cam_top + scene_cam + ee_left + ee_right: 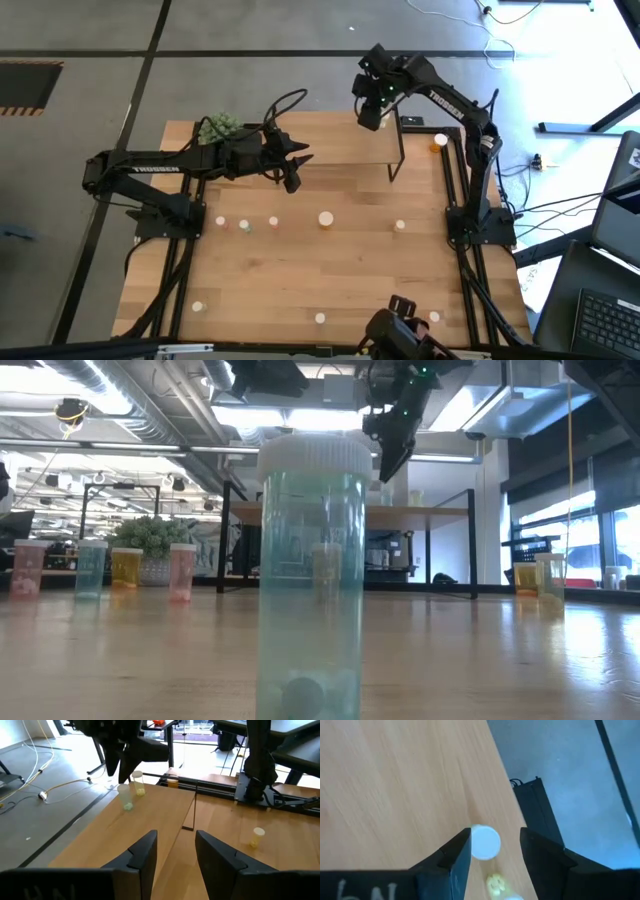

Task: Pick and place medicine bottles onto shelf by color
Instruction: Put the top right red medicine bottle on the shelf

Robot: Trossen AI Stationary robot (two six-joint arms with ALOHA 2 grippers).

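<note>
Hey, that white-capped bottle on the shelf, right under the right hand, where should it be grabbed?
Probably by the cap or just below, coming straight down. The white-capped bottle stands upright on the shelf, round top facing the open right hand, whose fingers flank it. A yellow bottle close by crowds a sideways approach.

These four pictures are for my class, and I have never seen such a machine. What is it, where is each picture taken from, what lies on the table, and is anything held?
It is a robot with two dark arms at a wooden table. One picture looks straight down, one level across the tabletop, one from each wrist. Small medicine bottles stand scattered on the table beside a low wooden shelf and a green plant. The right gripper hangs open above two bottles on the shelf, gripping nothing. The left gripper waits open and empty beside the shelf.
</note>
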